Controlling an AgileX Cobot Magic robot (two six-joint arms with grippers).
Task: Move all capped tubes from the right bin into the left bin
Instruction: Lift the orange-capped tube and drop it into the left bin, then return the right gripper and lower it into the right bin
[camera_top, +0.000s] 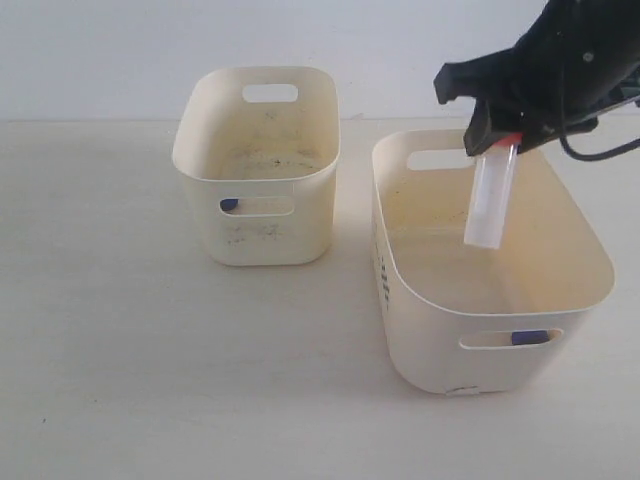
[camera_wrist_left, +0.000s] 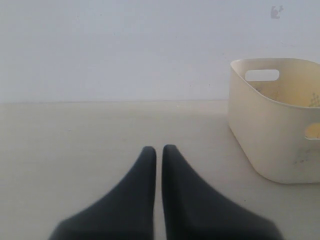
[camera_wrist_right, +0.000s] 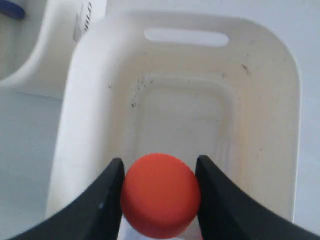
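The right bin (camera_top: 420, 340) and the left bin (camera_top: 310, 215) stand a little apart on the desk (camera_top: 120, 350). Over the right bin, the right gripper (camera_top: 505, 140) is clenched on the cap of the orange-red tube (camera_top: 492, 205), so the tube dangles upright, probably to clear the rim. The bins' facing walls cross the route. The left gripper (camera_wrist_left: 159, 152) is closed and empty. A blue cap (camera_top: 530, 338) waits in the right bin, and a second blue cap (camera_top: 229, 204) lies in the left.

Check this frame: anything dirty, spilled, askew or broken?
Only grime: dark speckled smudges inside the left bin and on its front wall. The orange-capped tube hangs slightly tilted in the right gripper's jaws over the right bin. Nothing spilled or broken.
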